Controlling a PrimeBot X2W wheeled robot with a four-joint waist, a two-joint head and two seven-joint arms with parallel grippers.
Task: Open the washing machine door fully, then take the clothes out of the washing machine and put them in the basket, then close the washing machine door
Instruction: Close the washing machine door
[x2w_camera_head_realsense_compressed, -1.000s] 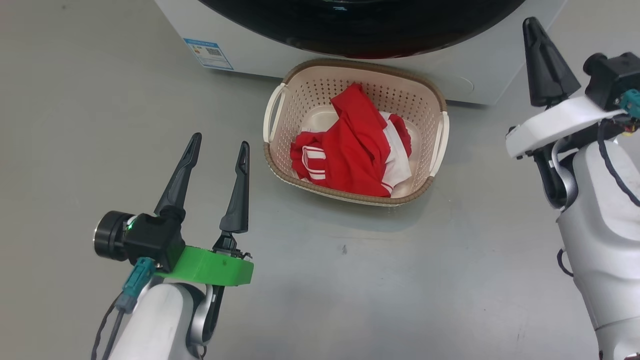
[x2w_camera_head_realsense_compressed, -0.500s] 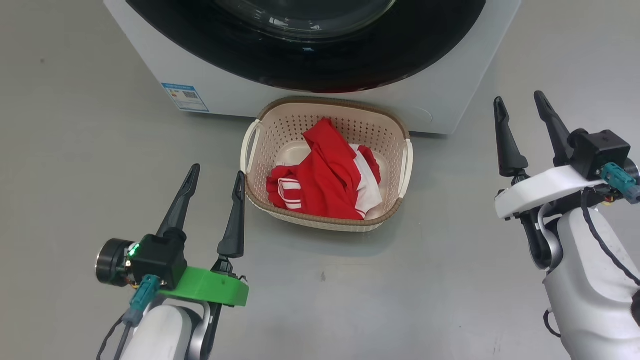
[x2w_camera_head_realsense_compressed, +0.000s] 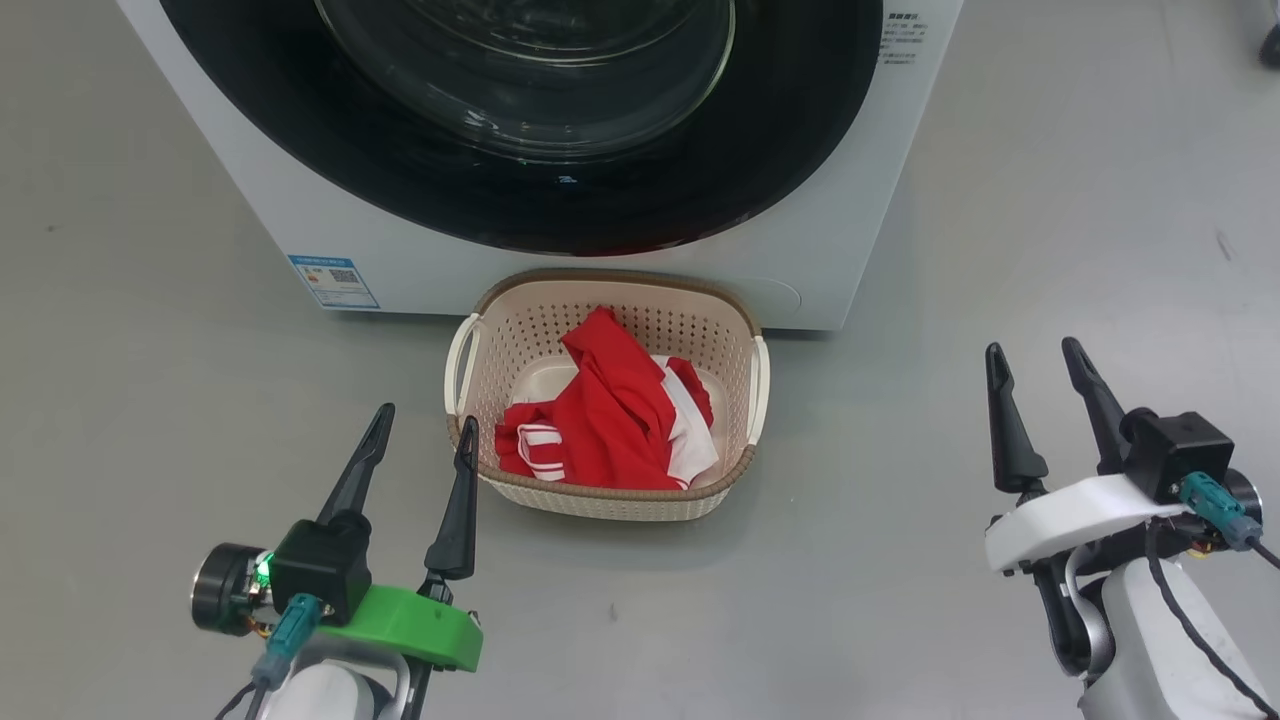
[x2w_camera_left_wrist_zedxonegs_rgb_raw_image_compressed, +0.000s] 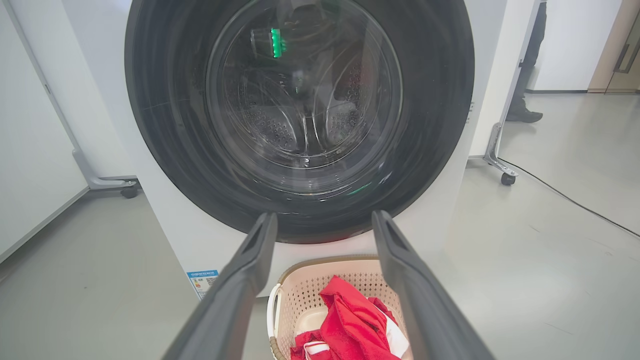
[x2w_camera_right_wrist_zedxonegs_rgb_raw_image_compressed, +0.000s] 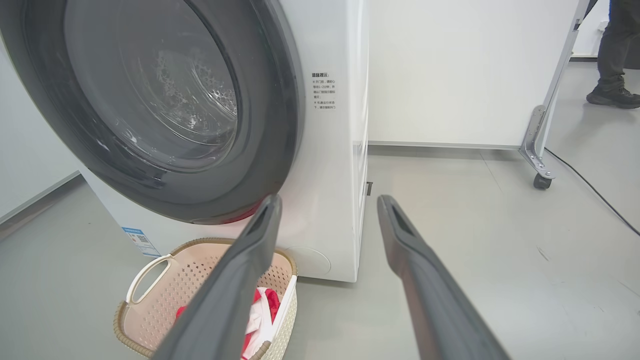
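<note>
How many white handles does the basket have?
2. One handle is on the left side of the basket, the other on its right side. None looks hidden.

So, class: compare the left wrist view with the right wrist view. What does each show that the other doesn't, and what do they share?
Left wrist, not right: the washing machine door face-on, with a green reflection in its glass. Right wrist, not left: the white side panel of the washing machine. Both: the closed door, the basket holding the clothes, and a person's shoe.
</note>
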